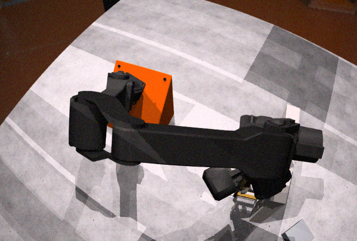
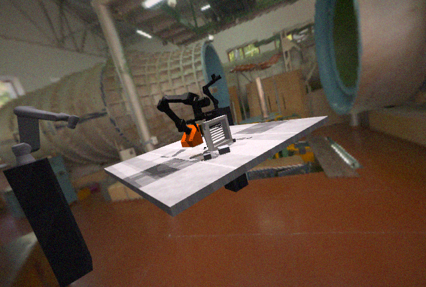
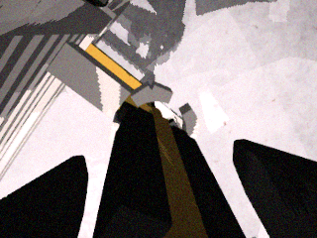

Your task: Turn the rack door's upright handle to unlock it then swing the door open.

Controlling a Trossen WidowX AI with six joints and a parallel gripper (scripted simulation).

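Note:
The grey rack frame [image 2: 227, 128] stands upright with light slats inside it. In the wrist view a slatted grey panel [image 3: 22, 74] [image 1: 247, 196] lies at upper left, with a yellow strip [image 3: 114, 66] beside it. The door's exact angle cannot be told. A dark bar with a brown stripe, apparently the handle [image 3: 173, 178], runs up the middle of the wrist view. My gripper [image 3: 160, 158] is open, one black finger to each side of this bar, with pale gaps showing between. In the top view the arm hides most of the door and handle; in the exterior view the frame hides the fingers.
An orange wedge [image 1: 156, 85] [image 2: 196, 136] stands beside the arm's base. A pale block [image 1: 299, 231] [image 2: 224, 149] and a dark block [image 2: 207, 156] sit close to the frame. The long arm link spans above the table. Another black arm [image 2: 214, 98] stands behind.

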